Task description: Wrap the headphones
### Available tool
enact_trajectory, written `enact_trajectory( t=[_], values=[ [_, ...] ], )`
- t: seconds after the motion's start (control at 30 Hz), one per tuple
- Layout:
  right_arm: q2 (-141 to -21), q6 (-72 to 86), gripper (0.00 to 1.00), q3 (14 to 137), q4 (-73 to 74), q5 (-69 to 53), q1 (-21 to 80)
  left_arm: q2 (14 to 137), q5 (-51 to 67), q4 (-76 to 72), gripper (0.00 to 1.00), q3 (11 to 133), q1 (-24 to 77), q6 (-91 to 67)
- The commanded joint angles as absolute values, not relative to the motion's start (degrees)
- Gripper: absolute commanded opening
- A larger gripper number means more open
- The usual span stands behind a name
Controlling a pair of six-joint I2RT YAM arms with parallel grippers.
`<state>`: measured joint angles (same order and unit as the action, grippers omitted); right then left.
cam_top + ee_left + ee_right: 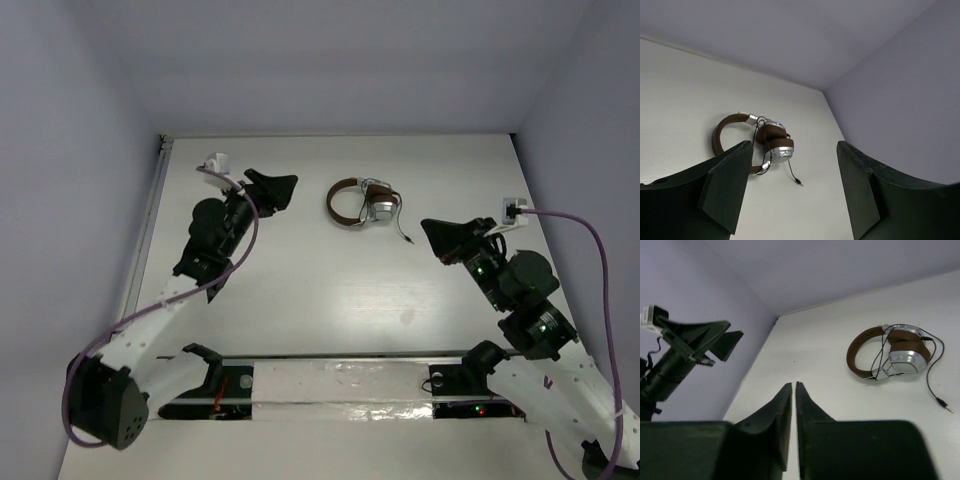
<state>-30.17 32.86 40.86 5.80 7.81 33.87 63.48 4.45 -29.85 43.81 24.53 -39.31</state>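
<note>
Brown headphones [375, 207] on white table [330, 290], left claw [278, 190] wide, right claw [793, 395] closed.

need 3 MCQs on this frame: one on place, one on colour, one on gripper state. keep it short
1. Where are the headphones?
A. on the taped strip by the arm bases
B. on the table, between the left gripper and the right gripper
C. held in the air by one arm

2. What colour is the headband?
A. black
B. brown
C. white

3. How do the fingers stand?
A. both pairs open
B. left open, right shut
C. left shut, right open

Key: 1 B, they lie free on the far part of the table with nothing touching them. 2 B, the band shows brown in every view. 3 B, the left fingers stand wide apart, while the right fingers nearly meet.
</note>
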Motion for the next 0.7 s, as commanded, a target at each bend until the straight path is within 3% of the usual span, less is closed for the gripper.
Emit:
enact_trajectory(
  t=[0.0, 0.03, 0.1, 0.13, 0.17, 0.4, 0.67],
  values=[
    [-27.69, 31.55, 0.19, 43.77, 6.94, 6.59, 34.1, 54.61, 2.29, -27.88, 0.66, 39.03, 24.43, -39.11],
    [-25.95, 31.47, 0.35, 43.86, 7.12, 7.11, 34.1, 52.23, 1.85, -26.73, 0.68, 38.24, 24.43, -38.33],
    [-24.18, 31.46, 0.52, 43.77, 7.82, 9.74, 34.1, 45.02, 1.24, -22.69, 0.68, 36.3, 24.43, -37.36],
    [-22.34, 31.64, 0.86, 43.6, 8.0, 10.89, 34.1, 43.0, 0.36, -20.59, 0.69, 35.86, 24.43, -37.01],
    [-21.54, 31.73, 0.99, 43.42, 8.52, 12.2, 34.1, 39.15, -1.48, -16.74, 0.69, 35.51, 24.43, -36.48],
    [-16.0, 34.53, 1.0, 40.35, 9.67, 23.81, 34.1, 28.57, -6.32, -4.32, 0.74, 37.35, 24.43, -34.46],
    [-16.61, 35.68, 1.0, 38.58, 5.01, 20.22, 34.1, 25.31, -5.45, -5.35, 0.72, 38.06, 24.43, -32.26]
  ],
)
